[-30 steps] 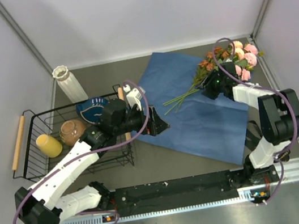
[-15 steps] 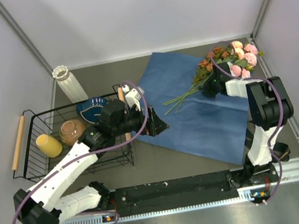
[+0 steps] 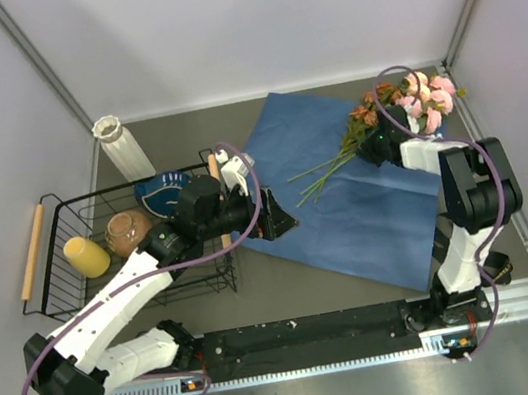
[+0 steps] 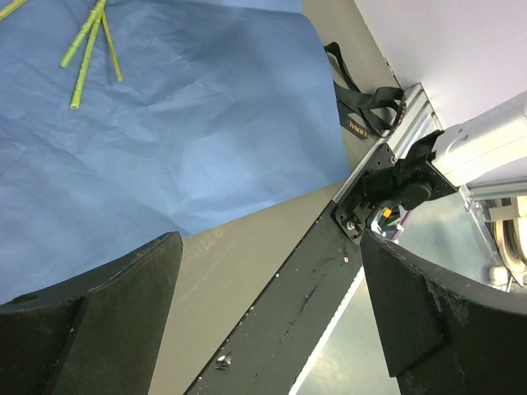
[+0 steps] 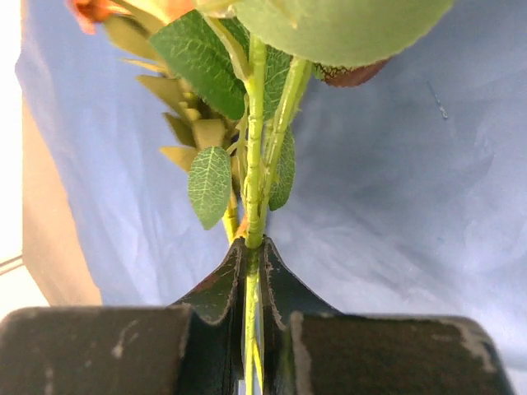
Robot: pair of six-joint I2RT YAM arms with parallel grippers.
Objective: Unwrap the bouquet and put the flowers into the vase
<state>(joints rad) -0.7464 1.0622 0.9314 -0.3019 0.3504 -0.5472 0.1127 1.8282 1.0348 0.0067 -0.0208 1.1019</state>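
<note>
The paper point(image 3: 368, 210) is spread flat mid-table, with the flowers point(image 3: 411, 104) laid on its far right corner, stems pointing left. The vase point(image 3: 123, 146) is stood well apart at far left, beyond the basket point(image 3: 66, 286). The stems are clamped between the right gripper's point(image 5: 252, 247) fingers. The left gripper point(image 4: 270, 243) is held empty, fingers wide apart, over the paper's near edge. If not every stem is pinched, some could be dropped on lifting. The slim vase could be toppled by a skewed entry.

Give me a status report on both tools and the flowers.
Right tool shut on the flowers, at the stems. Left tool open, empty, over the blue paper edge. Vase upright, far left; left arm lies between.
</note>
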